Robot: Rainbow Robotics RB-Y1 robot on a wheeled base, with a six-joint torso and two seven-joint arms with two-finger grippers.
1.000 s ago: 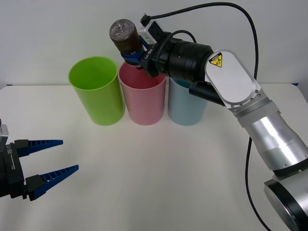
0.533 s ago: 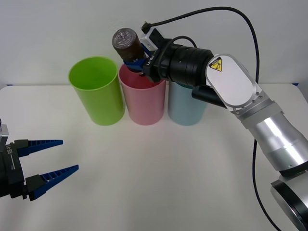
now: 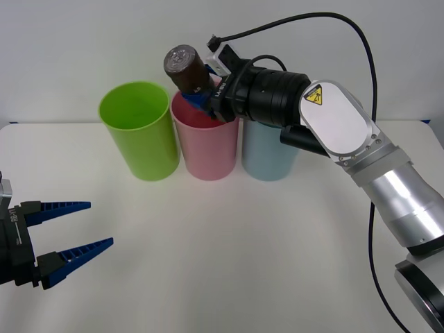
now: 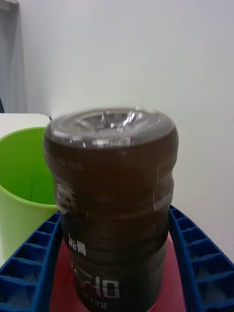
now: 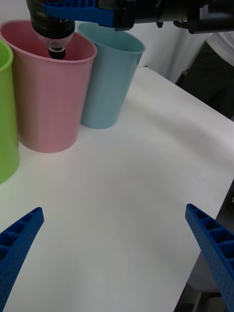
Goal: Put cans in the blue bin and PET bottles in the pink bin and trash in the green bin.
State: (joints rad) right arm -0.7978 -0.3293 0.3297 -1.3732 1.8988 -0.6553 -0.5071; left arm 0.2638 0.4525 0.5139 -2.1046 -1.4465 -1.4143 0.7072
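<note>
The PET bottle [image 3: 184,67] is a small clear plastic bottle full of dark brown drink, with a dark label bearing pale lettering and a black cap [image 5: 56,48]. It is turned upside down and tilted, its ridged base up and its cap pointing down into the mouth of the pink bin [image 3: 205,146], just inside the rim. The right gripper [image 3: 201,89] is opening around the bottle's body, one blue ribbed finger [image 4: 29,263] on each side of the label, above the pink bin's rim.

The three tall tapered bins stand in a row near the far edge of the table [image 3: 229,250]: the green bin [image 3: 139,139] toward the far left, the pink bin in the middle and the blue bin [image 3: 267,152] on its right, each just beside the next. The right arm reaches over the blue bin and hides part of its rim.

The left gripper [image 3: 73,229] hangs near the table's near left corner, its blue fingers spread wide with nothing between them.

The table is plain white and bare around the bins. A pale wall rises behind it, and a black cable loops above the right arm
</note>
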